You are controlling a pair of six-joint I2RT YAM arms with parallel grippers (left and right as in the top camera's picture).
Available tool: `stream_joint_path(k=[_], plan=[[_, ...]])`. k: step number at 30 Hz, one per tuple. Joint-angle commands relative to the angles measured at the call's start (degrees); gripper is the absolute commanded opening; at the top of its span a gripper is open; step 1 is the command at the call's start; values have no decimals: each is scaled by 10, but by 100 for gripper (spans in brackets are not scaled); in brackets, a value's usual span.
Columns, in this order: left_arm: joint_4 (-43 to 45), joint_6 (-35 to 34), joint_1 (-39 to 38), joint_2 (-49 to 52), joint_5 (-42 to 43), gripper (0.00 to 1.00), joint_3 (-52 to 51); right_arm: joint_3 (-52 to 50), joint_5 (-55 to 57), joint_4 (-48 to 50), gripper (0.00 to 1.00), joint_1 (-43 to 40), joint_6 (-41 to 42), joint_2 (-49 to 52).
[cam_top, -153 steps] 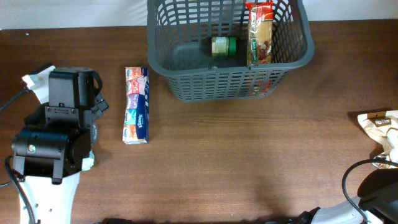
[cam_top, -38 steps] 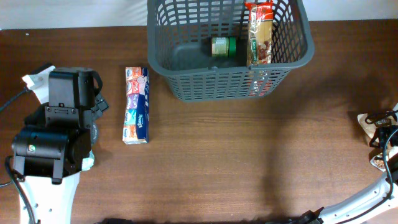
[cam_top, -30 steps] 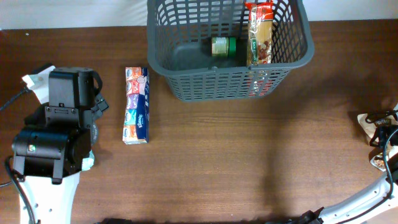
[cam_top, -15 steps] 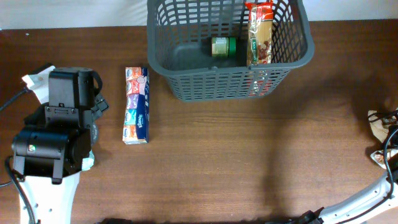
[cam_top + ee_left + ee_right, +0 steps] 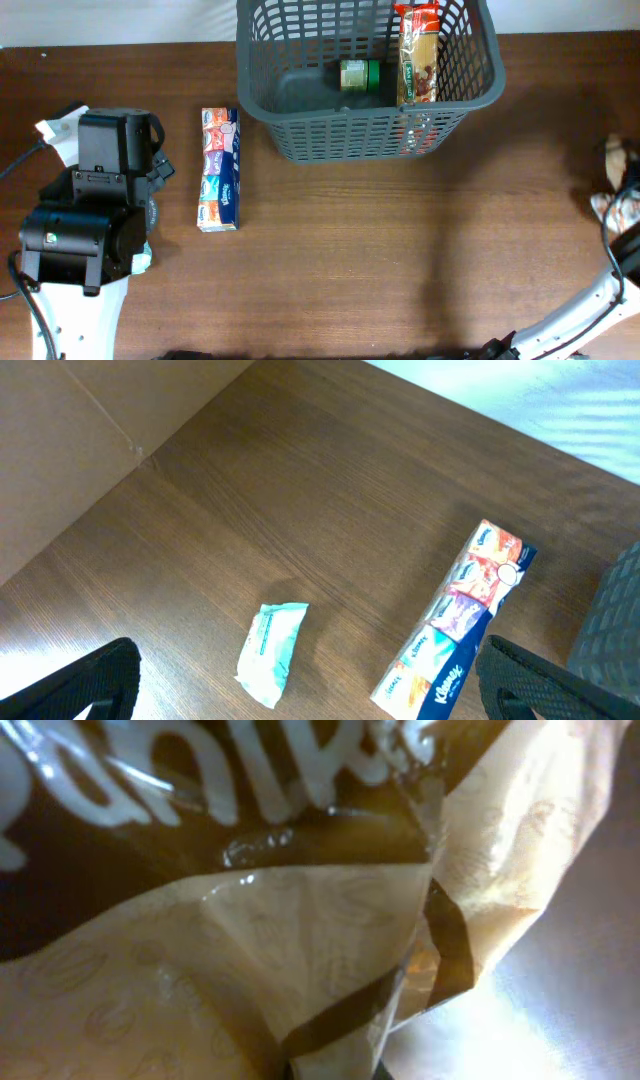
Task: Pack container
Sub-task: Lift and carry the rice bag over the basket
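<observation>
1. The right gripper (image 5: 626, 195) is clamped on a tan bag (image 5: 250, 950); the left gripper (image 5: 315, 685) gapes wide, holding nothing.
2. Step, I judge: fetching the bag; next comes a carry to the basket.
3. Basket (image 5: 350, 135): dark grey lattice, at the table's far middle, well apart from the bag; jar (image 5: 358, 74) and pasta (image 5: 418, 60) inside.

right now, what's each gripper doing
Left gripper: open, empty.
Right gripper: closed on a tan bag; the bag fills its view.

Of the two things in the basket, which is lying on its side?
The small green-lidded jar; the tall pasta packet beside it stands against the wall of the basket.
</observation>
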Motion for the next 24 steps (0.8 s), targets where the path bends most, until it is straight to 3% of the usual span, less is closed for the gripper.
stream_joint_path(k=[1,7,13,16,24], plan=[[1,-3,2,-5,2,100,7,151,-91,-27,4,51,90,-17],[1,-3,2,-5,2,100,7,461,-120,-123,4,136,163,-18],[1,-3,2,-5,2,100,7,668,-122,-158,4,211,204,-23],[1,-3,2,-5,2,100,7,662,-130,-142,4,249,241,-52],[1,-3,2,-5,2,100,7,656,-134,-127,4,385,234,-64]])
